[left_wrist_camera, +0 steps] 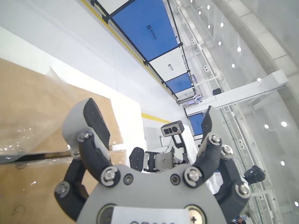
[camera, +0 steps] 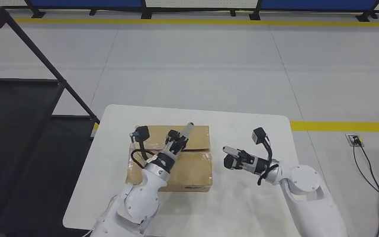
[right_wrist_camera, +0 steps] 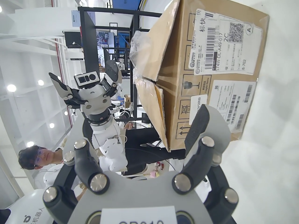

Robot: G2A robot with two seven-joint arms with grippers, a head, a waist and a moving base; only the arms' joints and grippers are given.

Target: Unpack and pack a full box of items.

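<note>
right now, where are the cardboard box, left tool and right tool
cardboard box [camera: 198,169], top view, bare top flap
left tool [left_wrist_camera: 150,108], left wrist view, midway between fingertips
right tool [camera: 227,157], top view, between fingertips

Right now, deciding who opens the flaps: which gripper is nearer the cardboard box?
Left. The left gripper is over the top of the cardboard box; the right gripper is beside it, apart from its side.

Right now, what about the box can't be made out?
Box contents: hidden by folded-down flaps, top view; the gap in the left wrist view is dark.
Box top's middle: covered by the left gripper, top view.
One box corner: behind a finger of the right gripper, right wrist view.
</note>
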